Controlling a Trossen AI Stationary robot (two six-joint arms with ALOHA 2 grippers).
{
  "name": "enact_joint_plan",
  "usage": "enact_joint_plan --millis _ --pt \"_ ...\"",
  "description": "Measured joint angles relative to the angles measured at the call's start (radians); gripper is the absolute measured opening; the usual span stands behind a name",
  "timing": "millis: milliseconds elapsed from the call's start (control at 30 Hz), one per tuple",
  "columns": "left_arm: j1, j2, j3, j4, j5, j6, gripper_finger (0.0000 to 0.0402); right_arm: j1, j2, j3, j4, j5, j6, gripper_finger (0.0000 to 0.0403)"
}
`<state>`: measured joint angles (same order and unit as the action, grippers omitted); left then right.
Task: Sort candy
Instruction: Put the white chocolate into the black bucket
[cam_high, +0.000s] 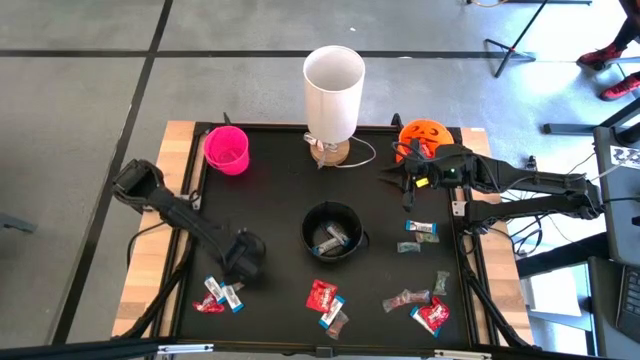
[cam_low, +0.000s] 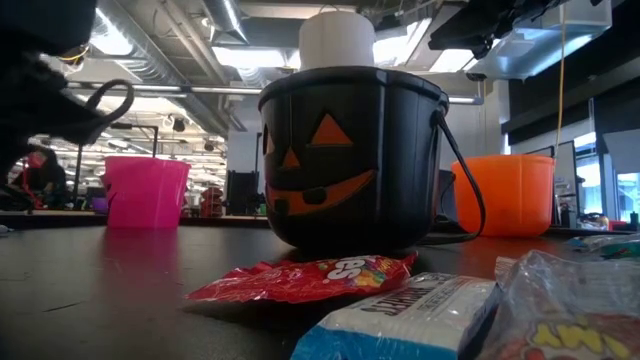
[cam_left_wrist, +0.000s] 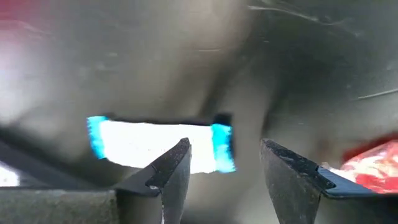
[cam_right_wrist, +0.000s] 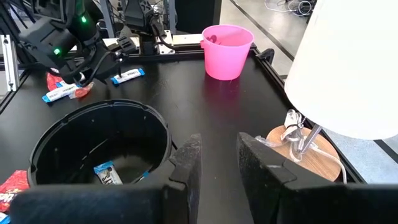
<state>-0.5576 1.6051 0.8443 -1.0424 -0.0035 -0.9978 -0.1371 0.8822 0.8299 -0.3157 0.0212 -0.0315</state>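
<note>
Left wrist view: blurred blue-and-white candy (cam_left_wrist: 158, 144), partly hidden.

candy (cam_low: 310, 277): glossy crinkled wrappers | black bucket (cam_low: 352, 160): shiny plastic | lamp base (cam_right_wrist: 308, 163): wood

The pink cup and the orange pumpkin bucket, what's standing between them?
A white lamp on a wooden base stands between the pink cup and the orange pumpkin bucket, along the table's far edge. The high view shows it.
</note>
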Motion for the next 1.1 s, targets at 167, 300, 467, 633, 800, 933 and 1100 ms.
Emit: enact_joint_plan --millis 167,300,467,633,800,933,1100 --pt "-0.030 -0.006 -0.057 0.081 0.012 -0.051 0.0182 0.000 0.000 0.000 0.000 0.000 0.000 0.0099" --pt "-0.049 -0.009 -0.072 0.089 0.001 -0.090 0.0181 0.000 0.000 0.000 0.000 -0.007 0.000 0.0099" --pt "-0.061 -0.008 -0.074 0.084 -0.025 -0.094 0.0159 0.000 0.000 0.000 0.000 -0.007 0.000 0.0099" --pt "-0.068 -0.004 -0.074 0.049 -0.048 -0.092 0.0102 0.000 0.000 0.000 -0.001 -0.007 0.000 0.0099" --pt "-0.066 -0.022 -0.078 0.021 -0.058 -0.099 0.0021 0.000 0.000 0.000 0.000 -0.007 0.000 0.0099" --pt "-0.064 -0.081 -0.061 0.024 -0.086 -0.131 0.0004 0.000 0.000 0.000 -0.001 -0.007 0.000 0.0099" --pt "-0.063 -0.187 0.007 0.022 -0.266 -0.153 0.0000 0.000 0.000 0.000 0.003 -0.007 0.000 0.0099"
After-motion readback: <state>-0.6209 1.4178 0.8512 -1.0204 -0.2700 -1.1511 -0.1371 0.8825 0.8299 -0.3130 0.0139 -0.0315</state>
